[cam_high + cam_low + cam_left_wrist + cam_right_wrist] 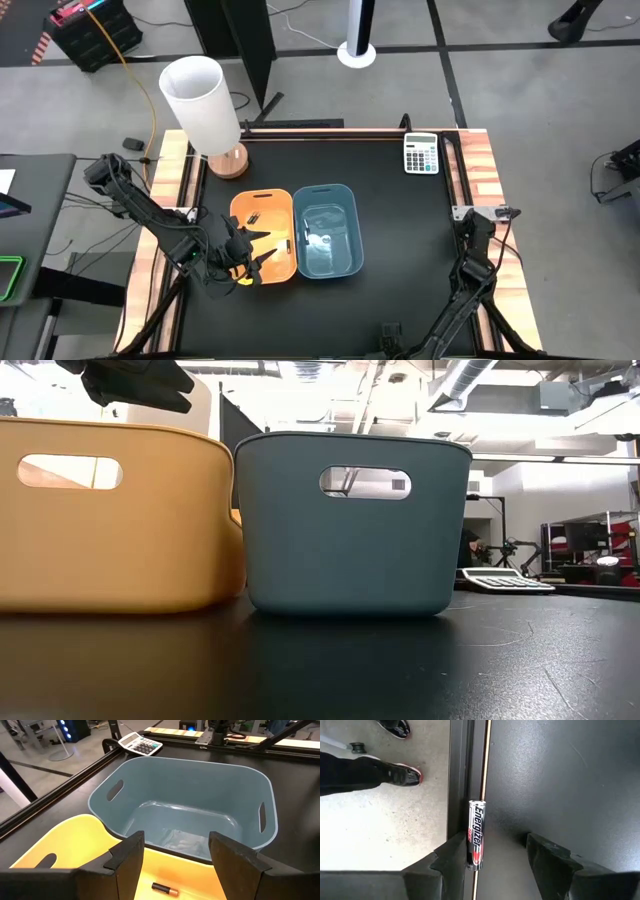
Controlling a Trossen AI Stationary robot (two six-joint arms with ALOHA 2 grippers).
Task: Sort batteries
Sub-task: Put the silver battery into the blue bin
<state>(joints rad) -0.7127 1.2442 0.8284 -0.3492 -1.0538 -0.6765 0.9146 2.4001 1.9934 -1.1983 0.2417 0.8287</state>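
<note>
My left gripper (172, 865) is open and hovers over the near end of the orange bin (264, 237); the low view shows it above that bin (135, 382). One dark battery with a copper end (165, 889) lies on the orange bin's floor below the fingers. Two more dark ones (252, 216) lie farther in. A clear (318, 240), crumpled piece of plastic lies in the blue bin (327, 230). My right gripper (492, 857) is open at the table's near edge (472, 222). A black Energizer battery (476, 834) lies along the edge rail, close beside one finger. My right gripper's one finger (451, 855) stands right against the lower end of the Energizer battery (475, 860), which lies along the table's edge rail. I cannot tell whether the finger touches it. The other finger is far from it.
A white lamp on a wooden base (205, 105) stands at the far left corner and a calculator (421, 153) at the far right. The two bins sit side by side mid-table. A person's shoes (402, 775) show on the floor beyond the edge.
</note>
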